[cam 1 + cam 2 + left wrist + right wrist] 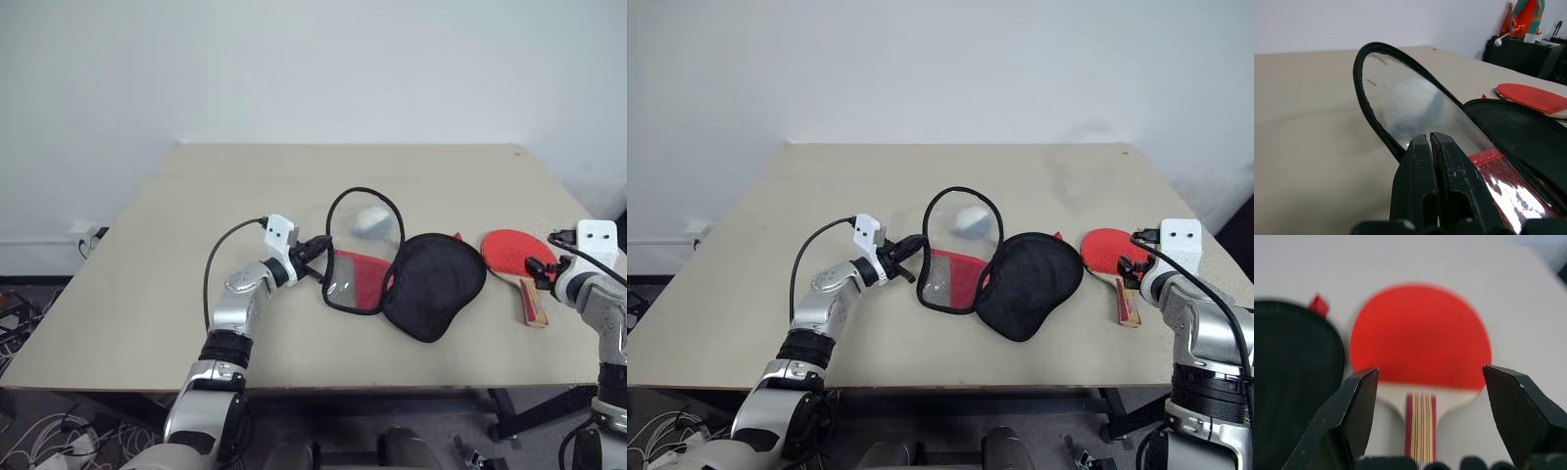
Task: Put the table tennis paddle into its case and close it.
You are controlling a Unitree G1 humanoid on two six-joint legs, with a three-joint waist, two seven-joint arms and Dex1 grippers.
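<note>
Paddle (513,257) lay flat on desk (137,294), handle toward robot, blade away. Right gripper (1424,423) fingers spread astride handle; left gripper (1431,166) fingers shut beside case (407,279) rim.

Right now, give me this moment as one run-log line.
left tool: shut beside case flap | right tool: open over paddle handle | paddle: on table, uncased

left tool (1430,147) closed, right tool (1430,382) spread wide
</note>
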